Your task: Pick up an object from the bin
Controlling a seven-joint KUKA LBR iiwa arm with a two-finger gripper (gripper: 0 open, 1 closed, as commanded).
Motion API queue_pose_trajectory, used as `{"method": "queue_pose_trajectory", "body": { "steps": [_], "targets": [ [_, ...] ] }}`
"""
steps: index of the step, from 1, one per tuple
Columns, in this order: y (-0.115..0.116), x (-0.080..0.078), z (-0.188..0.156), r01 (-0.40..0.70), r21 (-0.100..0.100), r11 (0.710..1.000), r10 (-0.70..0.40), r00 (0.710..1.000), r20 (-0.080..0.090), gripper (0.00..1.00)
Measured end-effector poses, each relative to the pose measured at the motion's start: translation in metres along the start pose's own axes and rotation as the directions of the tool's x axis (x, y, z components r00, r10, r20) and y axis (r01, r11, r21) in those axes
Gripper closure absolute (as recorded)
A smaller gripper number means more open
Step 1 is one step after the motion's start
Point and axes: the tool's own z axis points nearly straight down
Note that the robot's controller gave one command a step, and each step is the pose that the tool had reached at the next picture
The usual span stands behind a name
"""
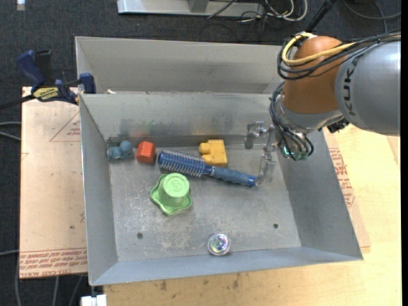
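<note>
Metal fingers [268,164] of the gripper [262,150] hang just past the handle end of the blue hairbrush [201,167], so the step in hand looks like settling on a grasp of it. To do that well, I judge, the gripper should line up across the slim handle rather than the bristled head. It should come straight down so that one finger lands on each side, and close only once both tips are below the handle's top. A finger landing on the handle itself would likely roll it or push it aside.

The fingers stand apart with nothing between them. The nearer one is just beside the handle's tip; whether it touches cannot be told.

Outward from there, a yellow block [214,152] sits just behind the brush's middle. An orange cube [146,152] lies near the bristled end, with a small blue-grey lump [120,150] beyond it. A green cup [171,193], mouth down, rests just in front of the brush's head. A small shiny round thing [218,243] lies well apart from the brush, by the front wall of the bin [319,196].
</note>
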Motion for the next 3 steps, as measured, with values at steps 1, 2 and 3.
{"method": "queue_pose_trajectory", "body": {
  "steps": [1, 2, 3],
  "targets": [
    [0.051, 0.024, 0.065, -0.047, -0.002, 0.999, 0.047, 0.999, 0.003, 0.0],
    [0.048, 0.022, 0.061, -0.049, 0.0, 0.999, 0.049, 0.999, 0.007, 1.0],
    [0.048, 0.012, -0.156, 0.034, 0.002, 0.999, -0.034, 0.999, 0.018, 1.0]
  ]
}}
